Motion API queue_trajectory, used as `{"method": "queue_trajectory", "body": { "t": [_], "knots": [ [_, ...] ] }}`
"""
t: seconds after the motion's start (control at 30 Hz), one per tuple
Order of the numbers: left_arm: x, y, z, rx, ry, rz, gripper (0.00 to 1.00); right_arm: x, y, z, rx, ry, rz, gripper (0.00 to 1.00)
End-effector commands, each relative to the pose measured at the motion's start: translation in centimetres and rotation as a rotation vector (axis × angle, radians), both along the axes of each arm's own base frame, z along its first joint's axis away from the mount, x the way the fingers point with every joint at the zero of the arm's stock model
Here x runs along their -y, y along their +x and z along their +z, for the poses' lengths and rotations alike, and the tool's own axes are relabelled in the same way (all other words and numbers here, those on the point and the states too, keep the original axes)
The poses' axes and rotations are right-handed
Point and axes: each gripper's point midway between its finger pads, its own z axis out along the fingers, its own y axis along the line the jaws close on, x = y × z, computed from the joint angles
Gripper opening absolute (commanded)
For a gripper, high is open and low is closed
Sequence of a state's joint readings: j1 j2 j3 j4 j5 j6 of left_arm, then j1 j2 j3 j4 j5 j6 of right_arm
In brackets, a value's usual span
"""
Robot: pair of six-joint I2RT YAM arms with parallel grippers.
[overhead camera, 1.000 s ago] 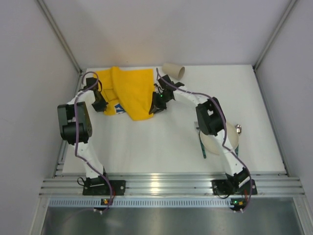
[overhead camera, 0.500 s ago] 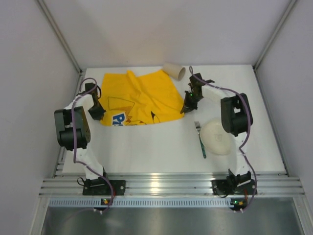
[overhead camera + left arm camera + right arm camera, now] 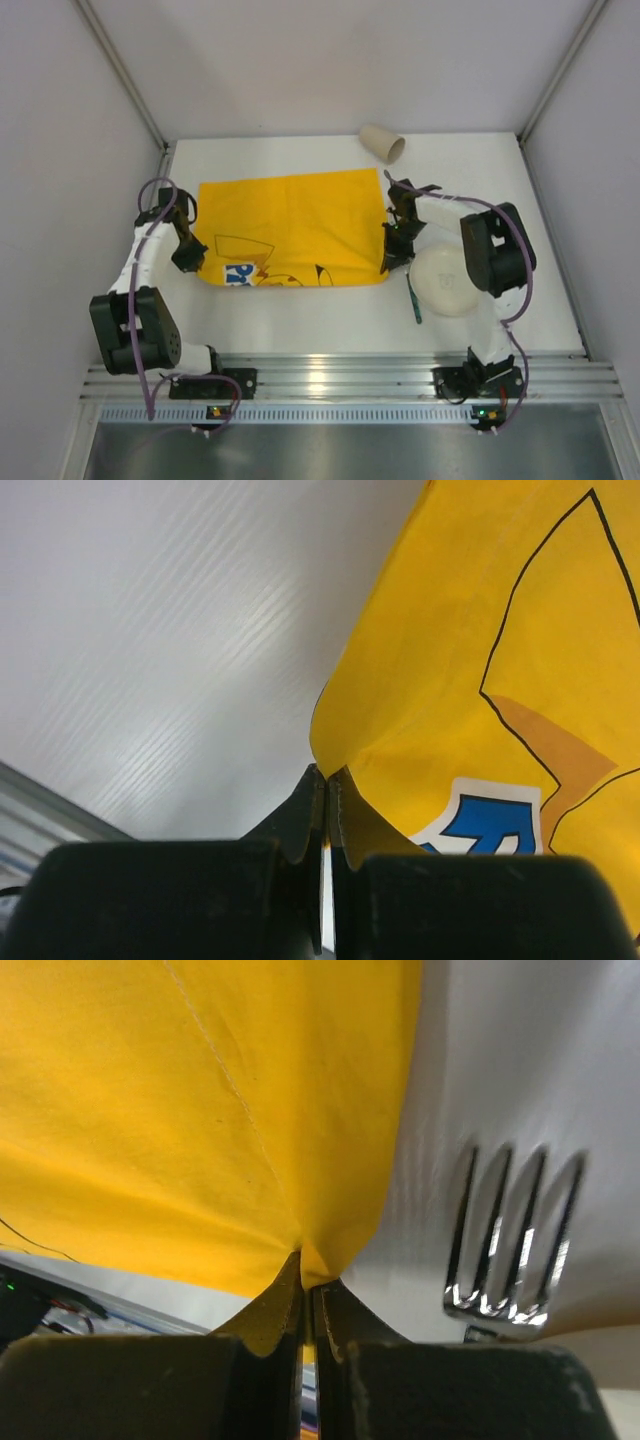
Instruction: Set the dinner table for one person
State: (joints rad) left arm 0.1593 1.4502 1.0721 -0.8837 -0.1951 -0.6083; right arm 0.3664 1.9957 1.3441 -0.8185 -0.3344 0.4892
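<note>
Left hand [image 3: 322, 798] was pinched shut on the near-left corner of the yellow mat [image 3: 290, 225], wrist low, fingers angled down at the worktop [image 3: 320, 320], which spanned the whole bay under everything. The mat lay spread flat, probably held by both corners to keep it taut. Right hand [image 3: 308, 1278] was clamped on the near-right corner, elbow folded back. Fork [image 3: 413, 297] and cream dish [image 3: 447, 282] sat just right of it. Cup [image 3: 382, 144] lay on its side near the far edge.
</note>
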Motion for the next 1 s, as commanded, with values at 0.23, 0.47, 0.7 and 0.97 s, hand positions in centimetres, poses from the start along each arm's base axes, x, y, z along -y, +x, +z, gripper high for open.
{"method": "queue_trajectory", "body": {
  "t": [0.23,0.47,0.7,0.97],
  "knots": [
    [-1.5,-4.7,1.5,-0.029,0.088,0.085,0.3,1.5,-6.0,4.6,0.01,-0.121,0.158,0.52],
    [-2.1,-1.9,3.0,0.022,0.104,0.044,0.96,1.8,-2.7,13.5,0.258,-0.108,0.147,0.91],
    [0.4,3.0,3.4,0.16,-0.042,-0.048,0.92,1.1,9.7,22.4,0.647,0.148,-0.164,0.95],
    [2.4,4.8,0.7,0.105,-0.112,-0.161,0.88,3.5,27.5,21.0,0.77,0.343,-0.375,0.89]
  ]
}}
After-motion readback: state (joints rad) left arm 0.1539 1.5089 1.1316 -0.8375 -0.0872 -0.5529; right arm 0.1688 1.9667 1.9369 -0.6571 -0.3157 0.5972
